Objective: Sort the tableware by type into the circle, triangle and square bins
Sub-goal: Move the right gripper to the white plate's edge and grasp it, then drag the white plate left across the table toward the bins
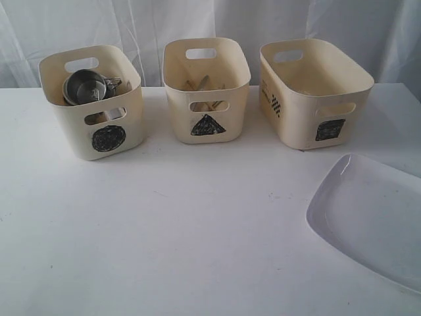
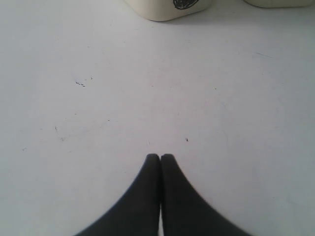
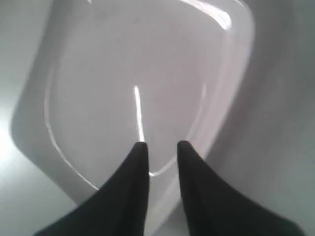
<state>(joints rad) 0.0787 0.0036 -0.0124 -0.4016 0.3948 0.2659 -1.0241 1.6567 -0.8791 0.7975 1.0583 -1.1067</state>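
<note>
I am looking down through the right wrist camera at the large white rounded-square glazed plate, the one piece I am seeing outside the tubs. It is lying flat on the white table, in front of the cream plastic tub marked with a black square and clear of it. The right gripper is hovering over the plate's rim with its black fingers standing a narrow gap apart, and nothing is sitting between them. The left gripper is hanging over bare table with its fingers pressed together and nothing in them.

Right beside the square tub, the matching triangle tub is holding wooden sticks. Beyond that, farthest from the square tub, the circle tub is holding a steel mug. I am seeing nothing inside the square tub from here.

I am judging that the plate is the remaining job, and I am worrying about the pickup. The rim is lying low against the table, so a finger may skate over the glaze instead of getting under it. With a gap this narrow I may be pushing the plate away instead of pinching it. The plate is also looking broad next to the square tub's mouth. A flat or crooked drop could catch the tub's rim, tip the tub, or leave the plate perched on top.
</note>
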